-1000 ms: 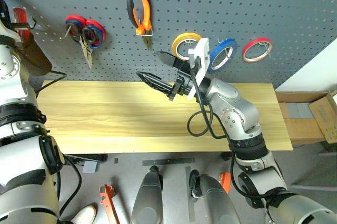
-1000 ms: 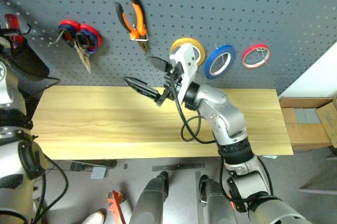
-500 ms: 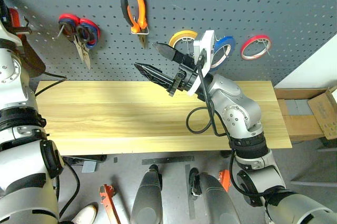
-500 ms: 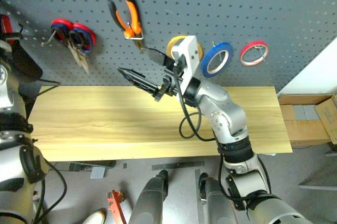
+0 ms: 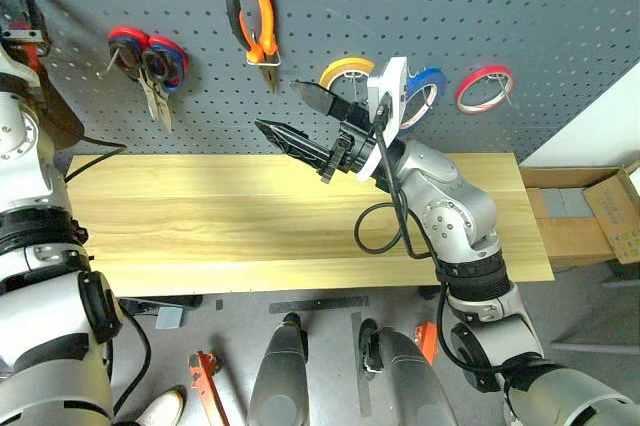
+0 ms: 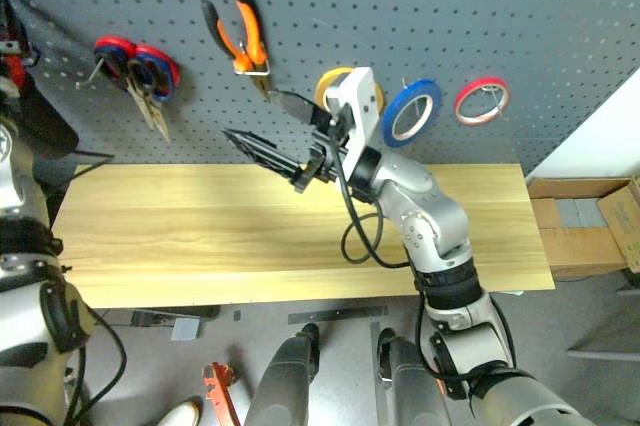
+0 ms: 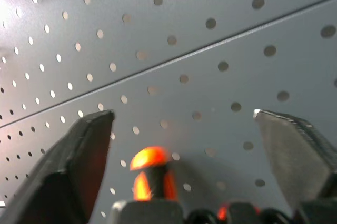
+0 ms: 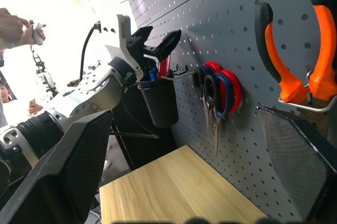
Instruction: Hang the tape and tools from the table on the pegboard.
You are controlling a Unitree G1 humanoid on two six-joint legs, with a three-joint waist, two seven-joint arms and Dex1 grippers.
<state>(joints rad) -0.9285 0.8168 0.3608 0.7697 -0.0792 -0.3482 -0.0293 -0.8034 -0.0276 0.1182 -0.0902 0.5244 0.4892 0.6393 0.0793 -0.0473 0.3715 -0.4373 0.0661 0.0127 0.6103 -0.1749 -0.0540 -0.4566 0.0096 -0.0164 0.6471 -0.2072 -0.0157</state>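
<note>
The blue tape [image 5: 428, 96] hangs on the pegboard [image 5: 480, 6], partly behind my right wrist. The orange-and-black pliers [image 5: 256, 26] hang on a hook further left. My right gripper [image 5: 280, 108] hovers open and holding nothing, above the table [image 5: 200, 216], just below the pliers. At the board's far left my left gripper [image 8: 160, 37] stands open over a black cup [image 8: 158, 100]. A small orange-handled tool [image 7: 150, 158] sits low between its spread fingers [image 7: 79, 150], which do not touch it.
Red-and-blue scissors [image 5: 150, 61], a yellow roll [image 5: 343, 73] and a red roll [image 5: 485, 89] also hang on the board. A cardboard box [image 5: 600, 216] stands past the table's right end. A person's hand [image 8: 16, 27] shows beyond my left arm.
My left gripper has opened beside the black cup. The camera has shifted slightly. My right gripper stays open in the same place.
</note>
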